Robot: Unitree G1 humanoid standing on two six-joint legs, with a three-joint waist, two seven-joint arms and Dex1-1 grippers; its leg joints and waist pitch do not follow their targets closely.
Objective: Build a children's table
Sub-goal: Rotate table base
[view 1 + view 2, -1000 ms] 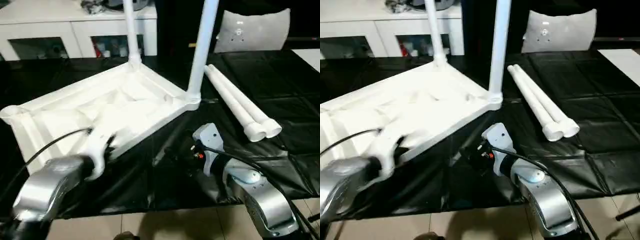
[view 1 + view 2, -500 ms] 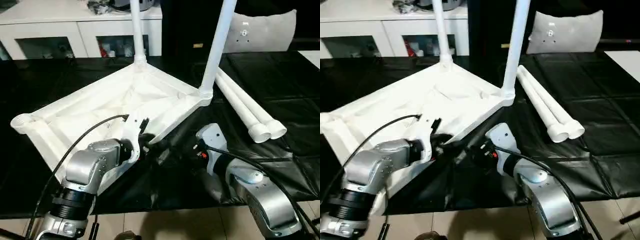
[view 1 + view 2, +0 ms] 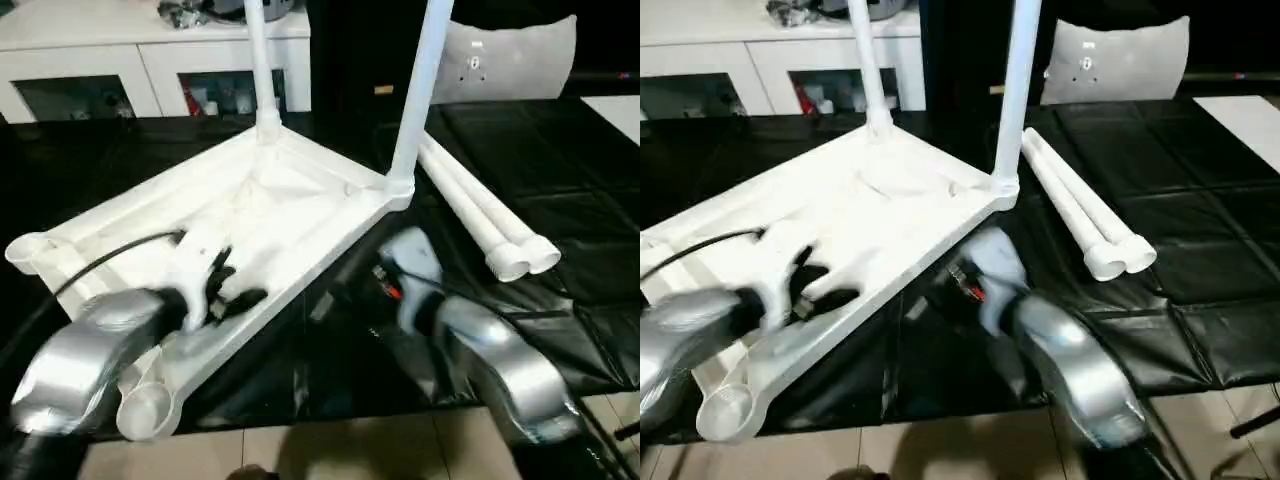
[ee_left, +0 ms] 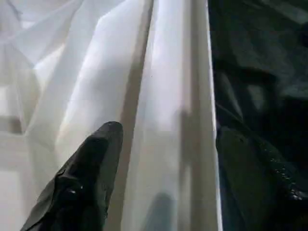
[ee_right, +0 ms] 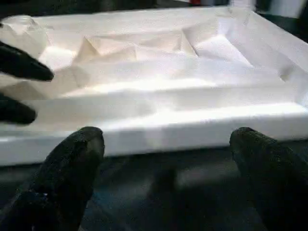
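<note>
The children's table lies upside down on the black mat: its white ribbed top (image 3: 280, 195) is set diagonally, and two legs (image 3: 420, 90) (image 3: 258, 60) stand upright in the far corner sockets. Two loose legs (image 3: 480, 215) lie side by side to the right. An empty round socket (image 3: 148, 410) shows at the near corner. My left gripper (image 4: 166, 139) is open and straddles the top's near rim, one finger (image 4: 91, 163) inside, the other outside over the mat. My right gripper (image 5: 166, 144) is open, low over the mat and facing the same rim from outside.
A white cabinet (image 3: 150, 60) with shelves stands behind the mat. A grey chair back stands at the back right. The black mat (image 3: 570, 180) ends near my arms at a tiled floor (image 3: 350, 450). A white sheet (image 3: 622, 110) lies at the far right.
The camera has shifted. My left gripper has risen a little at the near rim. Both arms are blurred in motion, and the right gripper sits slightly nearer the table top.
</note>
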